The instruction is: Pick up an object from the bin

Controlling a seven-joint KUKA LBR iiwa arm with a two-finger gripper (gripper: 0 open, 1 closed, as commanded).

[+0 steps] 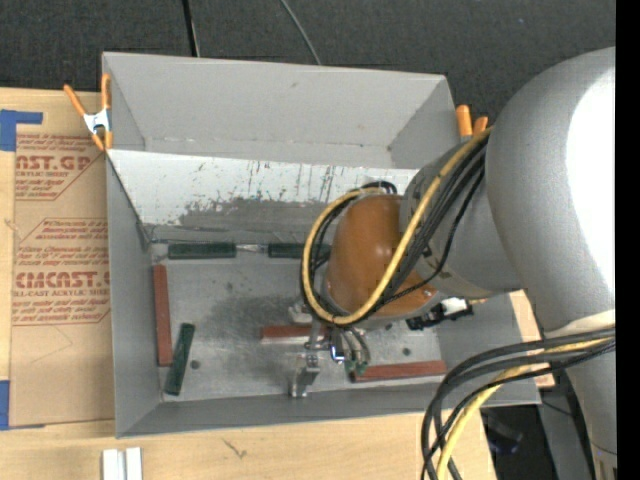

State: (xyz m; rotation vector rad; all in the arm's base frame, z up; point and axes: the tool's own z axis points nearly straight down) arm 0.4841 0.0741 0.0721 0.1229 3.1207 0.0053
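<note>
Low over the near part of the bin's (270, 118) floor, the fingers (302, 380) of the gripper (325, 368) seem to stand apart, with nothing seen between them; one tip is close to the near wall. Nearest them a short red-brown bar (283, 335) lies flat on the floor just beyond the gripper, its one end hidden under the wrist. A second red-brown bar (405, 371) lies just to the gripper's other side, along the near wall. Either could be the thing to pick, and neither is enclosed. The likely failure is closing on bare metal, since both bars lie thin and flat beside the tips, not between them; a tip could also shove a bar away or jam against the wall. The orange cover (365, 253) and its looped cables (318, 268) hide much of the floor beneath. Well apart, a long red-brown bar (160, 313) and a dark green bar (180, 358) lie by the wall at the view's left, and two more dark green bars (200, 251) lie along the far wall, none in the way.
</note>
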